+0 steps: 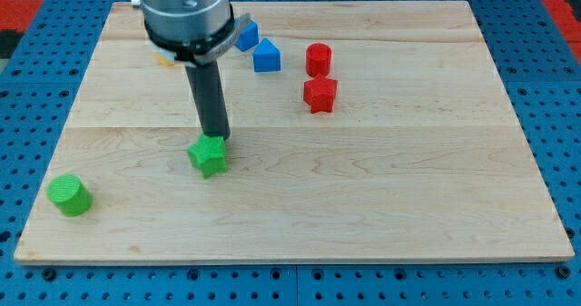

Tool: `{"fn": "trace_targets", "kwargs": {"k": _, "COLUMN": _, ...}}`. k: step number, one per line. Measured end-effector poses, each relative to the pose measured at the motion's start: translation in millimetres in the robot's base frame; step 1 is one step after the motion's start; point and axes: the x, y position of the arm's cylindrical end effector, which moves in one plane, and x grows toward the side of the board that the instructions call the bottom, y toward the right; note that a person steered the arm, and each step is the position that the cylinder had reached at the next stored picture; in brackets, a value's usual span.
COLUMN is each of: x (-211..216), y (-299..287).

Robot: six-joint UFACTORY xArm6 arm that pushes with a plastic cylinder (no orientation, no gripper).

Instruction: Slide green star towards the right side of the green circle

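Tip [218, 139] touches the top edge of the green star [209, 156], ready to push it toward the green circle [70, 195] far left. The tool is a plain rod, pinching nothing.

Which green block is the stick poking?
My tip touches the green star, at its upper edge. The green circle sits alone, far toward the view's bottom left.

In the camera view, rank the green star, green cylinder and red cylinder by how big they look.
1. green cylinder
2. green star, about alike; not ranked apart
3. red cylinder, smallest-looking, but it sits farther up the board, so distance may explain it.
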Motion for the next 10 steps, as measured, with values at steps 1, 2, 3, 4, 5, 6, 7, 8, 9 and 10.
{"fn": "trace_targets", "kwargs": {"k": 1, "x": 19.7, "y": 6.9}}
{"fn": "trace_targets", "kwargs": {"k": 2, "x": 20.6, "y": 46.3}}
{"fn": "trace_targets", "kwargs": {"k": 3, "x": 46.1, "y": 55.0}}
{"fn": "trace_targets", "kwargs": {"k": 4, "x": 50.3, "y": 6.1}}
{"fn": "trace_targets", "kwargs": {"k": 5, "x": 50.3, "y": -26.0}}
{"fn": "trace_targets", "kwargs": {"k": 6, "x": 50.3, "y": -40.3}}
{"fn": "trace_targets", "kwargs": {"k": 7, "x": 42.0, "y": -47.0}}
{"fn": "trace_targets", "kwargs": {"k": 8, "x": 16.1, "y": -50.3}}
{"fn": "trace_targets", "kwargs": {"k": 9, "x": 17.3, "y": -54.6}}
{"fn": "trace_targets", "kwargs": {"k": 10, "x": 31.8, "y": -54.6}}
